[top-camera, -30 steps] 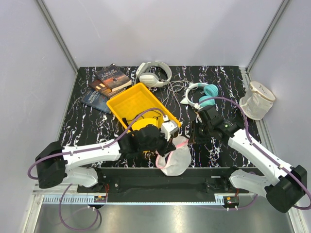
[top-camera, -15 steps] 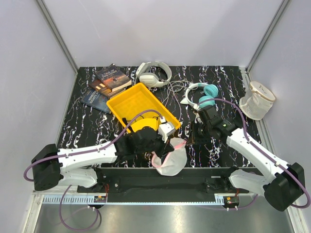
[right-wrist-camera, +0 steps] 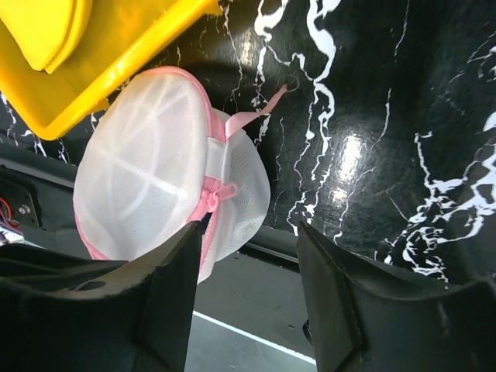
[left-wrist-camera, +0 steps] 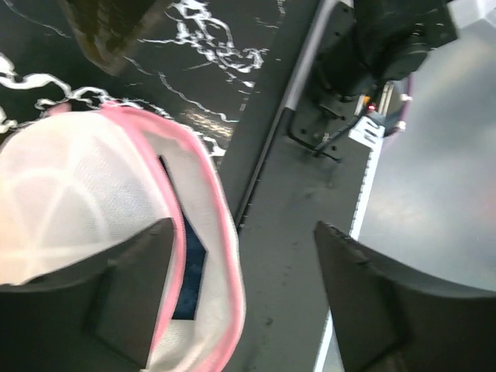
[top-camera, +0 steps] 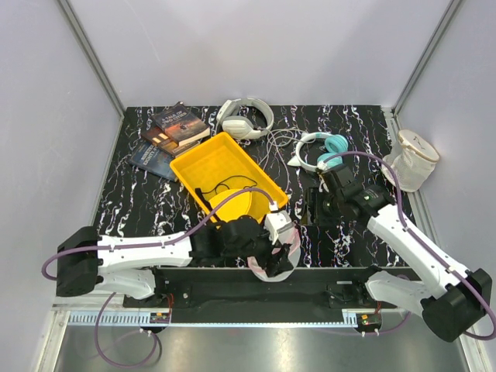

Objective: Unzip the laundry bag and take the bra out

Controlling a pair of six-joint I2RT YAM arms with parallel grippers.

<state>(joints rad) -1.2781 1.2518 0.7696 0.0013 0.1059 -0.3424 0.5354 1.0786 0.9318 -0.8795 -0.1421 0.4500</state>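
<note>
The laundry bag (top-camera: 291, 256) is a round white mesh dome with a pink rim, lying at the table's near edge. Its zipper stands partly undone, with the pink pull (right-wrist-camera: 221, 190) on its side. Through the gap in the left wrist view shows dark navy fabric, the bra (left-wrist-camera: 190, 270), inside the laundry bag (left-wrist-camera: 77, 194). My left gripper (top-camera: 273, 242) hangs open right over the bag, one finger (left-wrist-camera: 132, 294) on the mesh and the pink rim between the jaws. My right gripper (top-camera: 312, 208) is open a little to the bag's right, holding nothing; the laundry bag (right-wrist-camera: 147, 178) lies beside its left finger (right-wrist-camera: 163, 294).
A yellow tray (top-camera: 225, 167) holding a yellow case (top-camera: 236, 205) sits just behind the bag. Books (top-camera: 170, 132) lie back left, white headphones (top-camera: 244, 118) and teal headphones (top-camera: 325, 147) with cables behind. A cream mesh bag (top-camera: 409, 163) stands far right. The arms' black base bar (top-camera: 256, 283) borders the near edge.
Both grippers were shut and now stand open. The left gripper has moved toward the near edge over the bag, which has settled there. The right gripper has drawn back slightly to the right.
</note>
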